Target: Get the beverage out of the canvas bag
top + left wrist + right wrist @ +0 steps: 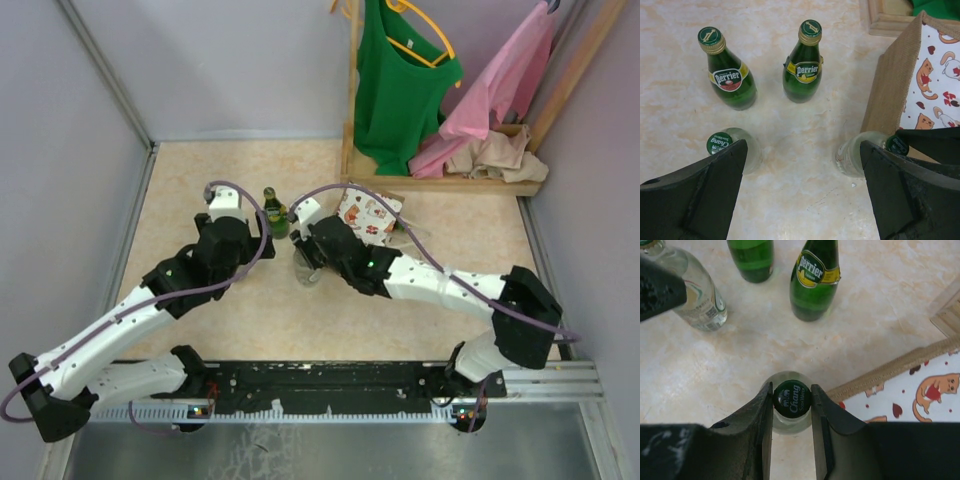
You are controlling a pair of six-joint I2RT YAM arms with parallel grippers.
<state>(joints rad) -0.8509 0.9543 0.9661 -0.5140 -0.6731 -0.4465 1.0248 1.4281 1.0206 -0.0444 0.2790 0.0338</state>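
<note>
The canvas bag lies on the table; its tan side and white cat-print panel show in the left wrist view and the right wrist view. My right gripper is shut on the green cap of a clear Chang soda water bottle. The bottle stands upright on the table just outside the bag, and also shows in the left wrist view. My left gripper is open and empty, above bare table between that bottle and a second Chang bottle.
Two green Perrier bottles stand just beyond the left gripper. One of them shows in the top view. A wooden rack with hanging green and pink clothes stands at the back right. Grey walls close both sides.
</note>
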